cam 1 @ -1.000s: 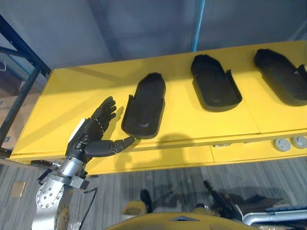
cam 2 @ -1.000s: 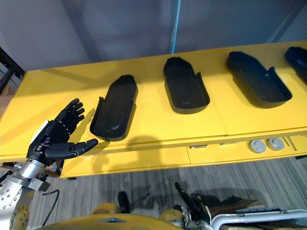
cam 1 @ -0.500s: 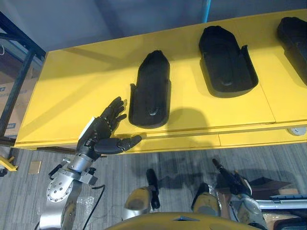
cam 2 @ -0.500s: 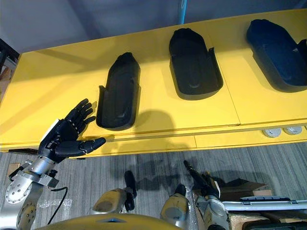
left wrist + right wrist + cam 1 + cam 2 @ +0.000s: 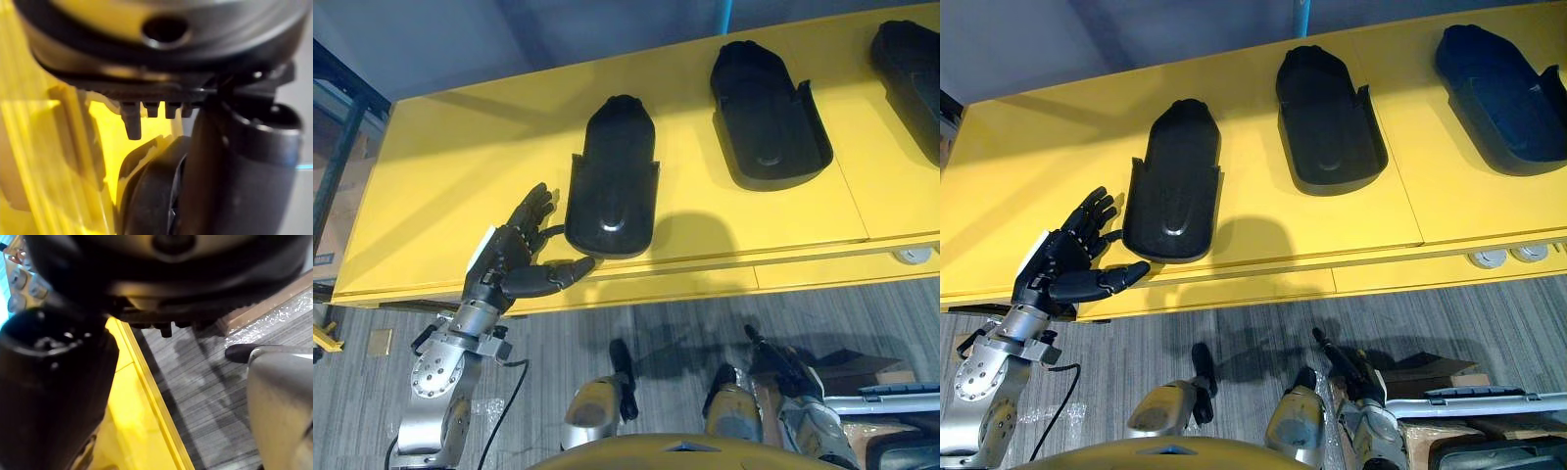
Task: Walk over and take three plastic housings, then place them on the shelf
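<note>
Three black plastic housings lie in a row on a yellow table (image 5: 460, 166): the left housing (image 5: 612, 181), the middle housing (image 5: 766, 117) and the right housing (image 5: 1503, 93). My left hand (image 5: 514, 259) is open just left of the left housing's near end. Its fingers (image 5: 538, 208) stretch toward the housing's left wall, and the thumb reaches along the table's front edge below the housing's near end. I cannot tell whether it touches. The left wrist view shows that housing (image 5: 151, 196) close past the hand. My right hand (image 5: 1347, 367) hangs low by the table front, open and holding nothing.
A dark blue shelf frame (image 5: 337, 147) stands left of the table. Two round grey caps (image 5: 1489, 258) sit under the table's front lip at the right. A cardboard box (image 5: 1449, 397) lies on the grey floor at lower right.
The camera has shifted closer over the table. My left hand has closed in on the left housing, its thumb now just below the near end.
</note>
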